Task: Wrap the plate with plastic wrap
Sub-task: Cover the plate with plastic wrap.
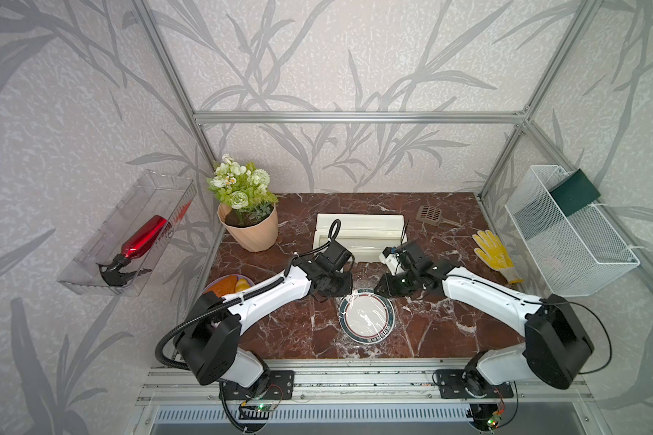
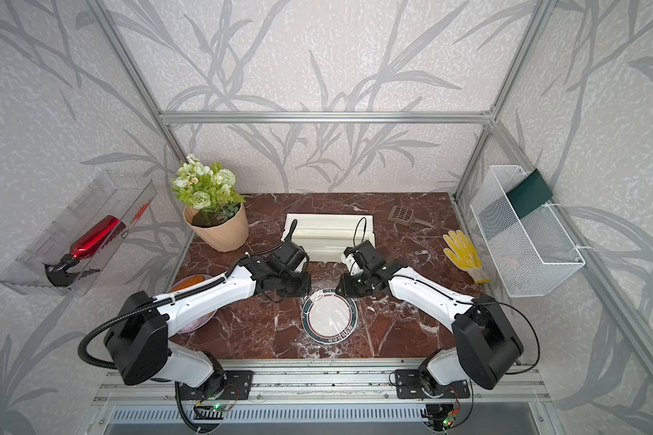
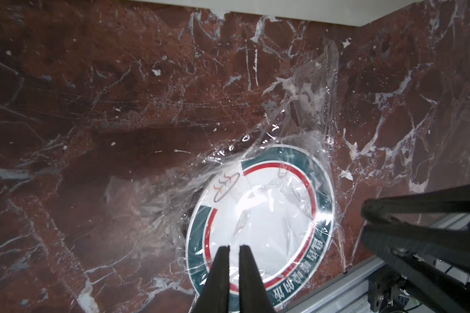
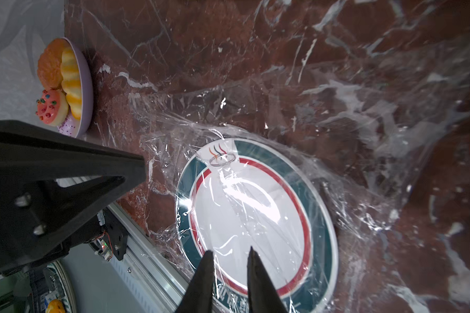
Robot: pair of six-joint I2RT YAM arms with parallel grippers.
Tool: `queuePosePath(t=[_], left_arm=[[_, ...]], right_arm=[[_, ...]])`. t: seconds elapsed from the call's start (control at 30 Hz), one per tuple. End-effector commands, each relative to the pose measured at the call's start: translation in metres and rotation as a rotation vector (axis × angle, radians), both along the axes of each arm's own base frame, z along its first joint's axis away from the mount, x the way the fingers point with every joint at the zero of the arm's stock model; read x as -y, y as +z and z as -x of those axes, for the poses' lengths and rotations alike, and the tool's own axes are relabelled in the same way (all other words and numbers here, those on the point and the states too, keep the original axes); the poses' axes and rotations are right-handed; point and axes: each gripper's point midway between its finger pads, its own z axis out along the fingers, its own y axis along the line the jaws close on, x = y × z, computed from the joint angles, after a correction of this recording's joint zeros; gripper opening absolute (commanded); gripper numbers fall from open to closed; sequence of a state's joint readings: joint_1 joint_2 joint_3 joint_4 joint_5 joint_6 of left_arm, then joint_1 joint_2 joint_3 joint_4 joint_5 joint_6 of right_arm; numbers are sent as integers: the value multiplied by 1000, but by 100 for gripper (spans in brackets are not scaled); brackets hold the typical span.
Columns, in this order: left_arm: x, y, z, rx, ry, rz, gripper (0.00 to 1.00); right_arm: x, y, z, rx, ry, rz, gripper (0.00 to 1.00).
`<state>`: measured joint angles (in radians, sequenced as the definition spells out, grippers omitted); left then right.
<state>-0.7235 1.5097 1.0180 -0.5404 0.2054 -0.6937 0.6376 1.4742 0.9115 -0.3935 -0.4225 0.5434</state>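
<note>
The plate (image 1: pixel 366 317) lies flat near the table's front middle in both top views; it is white with a dark green rim and a red ring. The plastic wrap (image 4: pixel 350 116) is draped over it, crinkled, and spreads onto the marble on the far side and around the rim. My left gripper (image 3: pixel 234 248) hovers above the plate's far left edge, its jaws a narrow slit apart with nothing between them. My right gripper (image 4: pixel 229 252) hovers above the far right edge, open wider, also empty. Both wrists (image 1: pixel 332 282) meet just behind the plate.
A cream dispenser box (image 1: pixel 359 235) lies behind the arms. A flower pot (image 1: pixel 249 229) stands back left and a purple plate of pastries (image 4: pixel 65 84) sits left. Right are a yellow glove (image 1: pixel 494 256), a brown scoop (image 1: pixel 430 216) and a wire basket (image 1: pixel 566 229). An aluminium rail (image 1: pixel 355 373) borders the front.
</note>
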Motion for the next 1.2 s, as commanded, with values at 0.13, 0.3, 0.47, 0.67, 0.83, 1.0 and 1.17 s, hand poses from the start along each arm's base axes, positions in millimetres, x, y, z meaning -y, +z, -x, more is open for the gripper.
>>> queuePosePath(t=[0.13, 0.3, 0.47, 0.67, 0.83, 1.0, 1.17], left_arm=[[0, -26, -13, -14, 8, -43, 11], [-2, -44, -22, -37, 20, -63, 10], [-11, -58, -29, -54, 41, -85, 10], [-20, -76, -26, -91, 69, -109, 9], [-20, -92, -14, -139, 83, -86, 9], [-20, -95, 0, -170, 92, -45, 9], [-23, -84, 2, -147, 93, -40, 9]], right_arm=[[-14, -19, -30, 4, -8, 42, 22], [-11, -41, -45, -5, -1, 117, 20], [-3, -59, -56, -22, -15, 145, 19], [6, -78, -51, -52, -8, 173, 19], [9, -91, -42, -88, -3, 163, 18], [5, -75, -40, -69, 8, 104, 19], [3, -35, -45, 9, 5, 61, 21]])
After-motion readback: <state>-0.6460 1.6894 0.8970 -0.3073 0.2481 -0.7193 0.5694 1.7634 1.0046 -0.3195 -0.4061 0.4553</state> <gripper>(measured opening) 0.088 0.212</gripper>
